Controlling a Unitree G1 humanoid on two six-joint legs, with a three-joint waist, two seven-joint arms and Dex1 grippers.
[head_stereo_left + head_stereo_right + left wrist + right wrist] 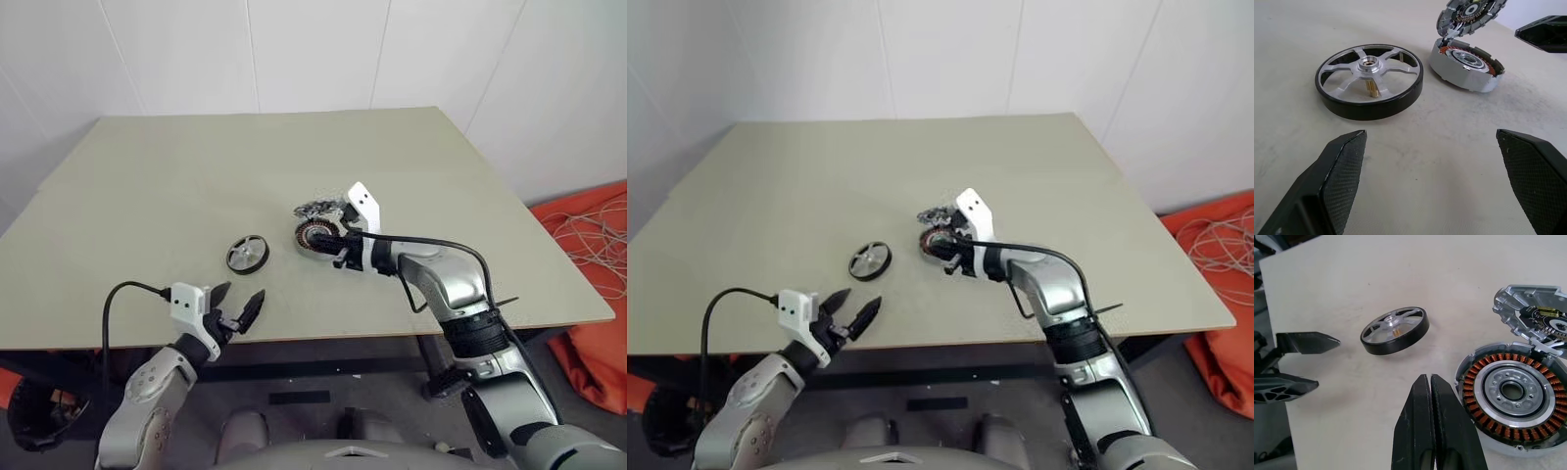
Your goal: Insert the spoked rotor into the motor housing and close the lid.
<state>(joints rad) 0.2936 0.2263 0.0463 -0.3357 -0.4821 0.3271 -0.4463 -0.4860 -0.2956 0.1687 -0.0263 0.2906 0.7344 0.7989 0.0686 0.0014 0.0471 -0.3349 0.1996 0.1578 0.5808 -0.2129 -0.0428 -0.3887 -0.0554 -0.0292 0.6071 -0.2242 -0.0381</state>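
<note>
From the head views, the left claw [241, 307] hangs wide apart at the beige bench [147, 186] edge, the black-rimmed, silver-spoked rotor [247, 254] lying just beyond it. The right claw [340, 257], pinched together and empty, sits beside the copper-wound round motor housing [315, 235].

In the right wrist view, the openwork silver-grey metal lid [1535, 316] stands tilted up behind the housing.

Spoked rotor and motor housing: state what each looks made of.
Black-rimmed silver spoked rotor: bright machined metal spokes and hub, probably aluminium; matte black rim, material unclear. Round grey motor housing: dull silver metal shell, with a ring of copper-coloured wire windings.
</note>
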